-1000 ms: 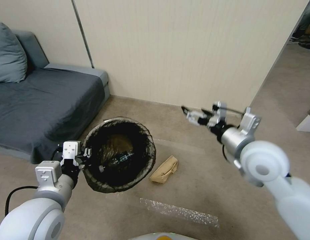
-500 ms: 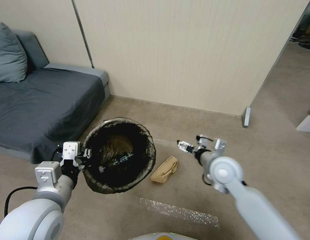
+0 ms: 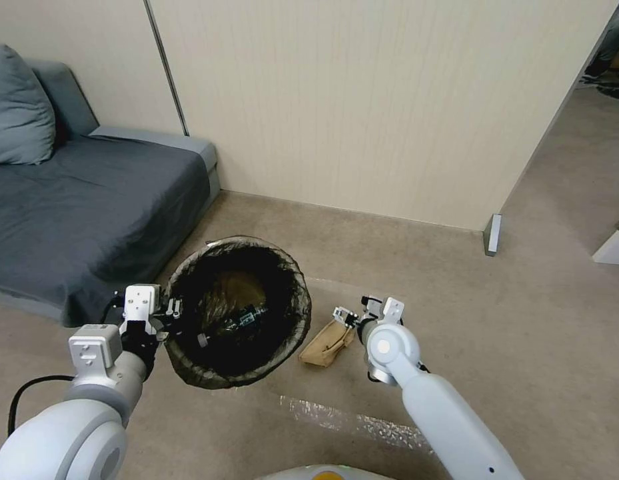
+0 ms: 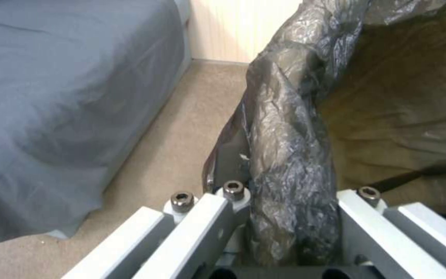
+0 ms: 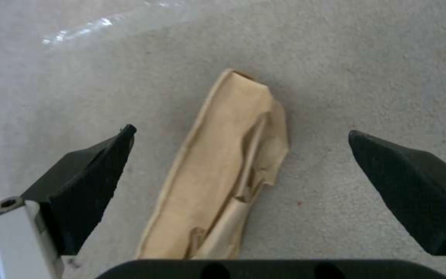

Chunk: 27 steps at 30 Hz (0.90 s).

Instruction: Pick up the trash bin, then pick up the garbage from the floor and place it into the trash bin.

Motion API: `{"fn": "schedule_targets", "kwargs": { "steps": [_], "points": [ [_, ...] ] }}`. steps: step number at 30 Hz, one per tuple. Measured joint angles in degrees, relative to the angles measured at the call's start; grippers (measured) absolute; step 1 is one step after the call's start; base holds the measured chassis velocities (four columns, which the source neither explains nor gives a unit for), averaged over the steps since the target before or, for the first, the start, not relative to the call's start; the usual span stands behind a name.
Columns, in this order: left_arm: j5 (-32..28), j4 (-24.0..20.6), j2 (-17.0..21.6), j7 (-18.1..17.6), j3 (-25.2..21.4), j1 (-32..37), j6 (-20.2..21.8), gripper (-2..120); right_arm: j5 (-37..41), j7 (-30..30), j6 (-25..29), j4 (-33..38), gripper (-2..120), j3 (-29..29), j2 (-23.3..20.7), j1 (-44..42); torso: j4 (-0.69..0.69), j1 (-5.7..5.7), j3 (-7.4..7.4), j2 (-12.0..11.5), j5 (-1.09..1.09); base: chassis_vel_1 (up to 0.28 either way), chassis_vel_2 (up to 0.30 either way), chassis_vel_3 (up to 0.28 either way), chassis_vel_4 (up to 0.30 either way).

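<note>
The paper bag (image 5: 223, 166) lies flat on the carpet (image 3: 456, 320), just beside the trash bin (image 3: 239, 310). It is brown and wrinkled. The right gripper (image 3: 341, 316) hangs right over it with its two black fingers (image 5: 86, 174) spread wide, one on each side of the bag. They do not touch it, so the bag is not picked up yet.

The trash bin is held by the left gripper (image 3: 164, 319), which is clamped on the rim where the dark liner (image 4: 290, 155) folds over. The first part of the job looks done. Inside the bin there is already something dark, maybe a bottle (image 3: 239, 318), and something brownish, but it is hard to tell what.

What is left, as far as I can see: squeeze the bag, lift it, and drop it in the bin.

A grey sofa (image 3: 82, 207) stands beside the bin, and a shiny strip of tape (image 3: 349, 420) is stuck to the floor near the robot.
</note>
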Motion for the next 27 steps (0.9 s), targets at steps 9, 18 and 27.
{"fn": "schedule_targets", "kwargs": {
  "steps": [9,18,27],
  "points": [
    [0.13,0.0,-0.13,0.02,0.38,-0.06,-0.04,1,-1.44,-1.27,0.16,-4.93,100,-0.41,1.95,0.72,0.0,0.0,0.0,0.0,0.0,0.0,0.0,0.0,0.0],
    [0.03,0.0,0.2,0.13,0.32,-0.28,-0.05,1,-5.45,-4.87,0.58,-10.28,100,0.1,4.24,1.01,0.0,0.0,0.0,0.0,0.01,0.0,0.0,0.0,0.0],
    [-0.03,0.0,0.13,0.18,0.3,-0.26,-0.05,1,-6.61,-7.92,0.88,-14.79,84,0.37,6.09,1.78,0.0,0.0,0.0,0.0,0.0,0.0,0.0,0.0,0.0]
  ]
}}
